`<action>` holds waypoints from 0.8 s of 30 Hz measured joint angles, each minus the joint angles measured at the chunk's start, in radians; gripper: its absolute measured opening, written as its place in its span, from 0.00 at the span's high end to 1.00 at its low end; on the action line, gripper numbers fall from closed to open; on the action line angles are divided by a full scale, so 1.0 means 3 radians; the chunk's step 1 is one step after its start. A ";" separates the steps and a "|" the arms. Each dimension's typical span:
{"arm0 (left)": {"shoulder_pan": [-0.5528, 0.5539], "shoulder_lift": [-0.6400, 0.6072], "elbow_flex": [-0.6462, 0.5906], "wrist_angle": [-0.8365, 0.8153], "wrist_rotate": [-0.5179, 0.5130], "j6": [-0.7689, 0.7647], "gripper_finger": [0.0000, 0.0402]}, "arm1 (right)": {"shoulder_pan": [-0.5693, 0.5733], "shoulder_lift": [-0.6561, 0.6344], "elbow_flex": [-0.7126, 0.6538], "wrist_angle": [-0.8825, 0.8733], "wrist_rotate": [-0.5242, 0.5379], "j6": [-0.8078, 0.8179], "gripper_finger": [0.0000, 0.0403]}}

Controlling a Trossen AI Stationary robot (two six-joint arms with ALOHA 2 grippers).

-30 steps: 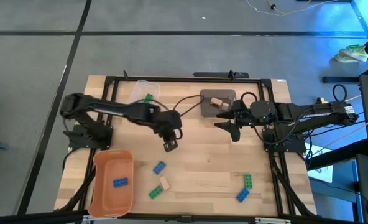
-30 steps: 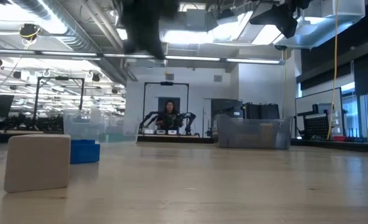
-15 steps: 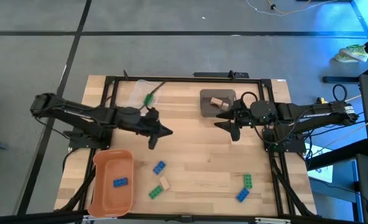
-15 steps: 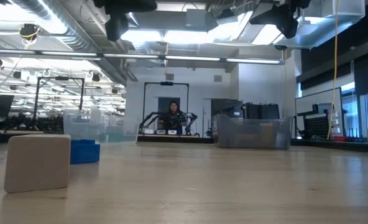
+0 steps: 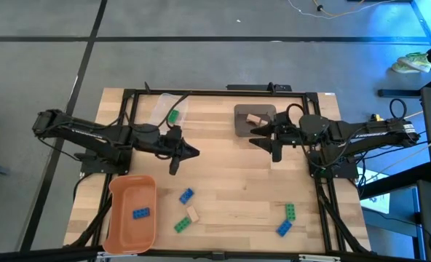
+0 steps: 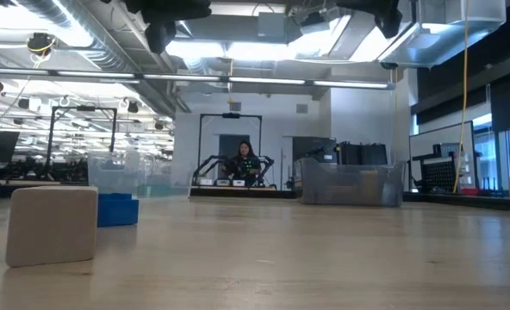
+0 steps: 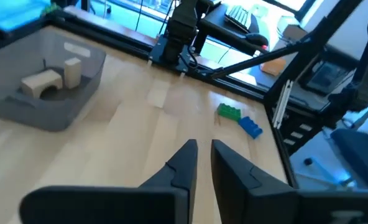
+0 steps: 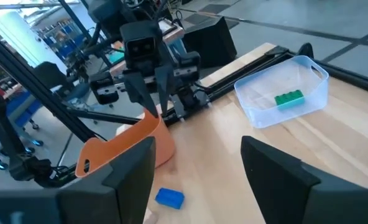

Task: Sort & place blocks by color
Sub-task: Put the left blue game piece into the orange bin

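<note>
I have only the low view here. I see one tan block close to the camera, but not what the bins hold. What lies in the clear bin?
Observer: One green block lies in the clear bin.
Operator: And in the grey bin?
Observer: The grey bin holds two tan blocks.
Operator: Does the right gripper hold something?
Observer: No. The right gripper is open and empty, above the table beside the grey bin.
</note>
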 joint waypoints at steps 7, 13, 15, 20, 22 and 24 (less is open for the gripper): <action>0.0000 0.0000 0.0000 0.0029 0.0001 0.0364 0.81 | 0.0000 0.0000 0.0000 -0.0007 0.0003 -0.0161 0.41; 0.0000 0.0001 0.0000 0.0039 -0.0053 0.0301 0.63 | 0.0000 0.0000 0.0000 -0.0009 0.0002 -0.0170 0.41; 0.0000 0.0001 0.0000 0.0051 -0.0137 0.0201 0.55 | 0.0000 0.0000 0.0000 -0.0009 0.0001 -0.0170 0.41; 0.0000 0.0001 0.0000 0.0156 -0.0263 0.0019 0.38 | 0.0000 0.0000 0.0000 -0.0011 -0.0001 -0.0171 0.41; 0.0000 0.0001 0.0000 0.0186 -0.0283 -0.0034 0.32 | 0.0000 0.0000 0.0000 -0.0015 -0.0002 -0.0181 0.41; 0.0000 0.0001 0.0000 0.0205 -0.0287 -0.0069 0.28 | 0.0000 0.0000 0.0000 -0.0019 -0.0003 -0.0251 0.41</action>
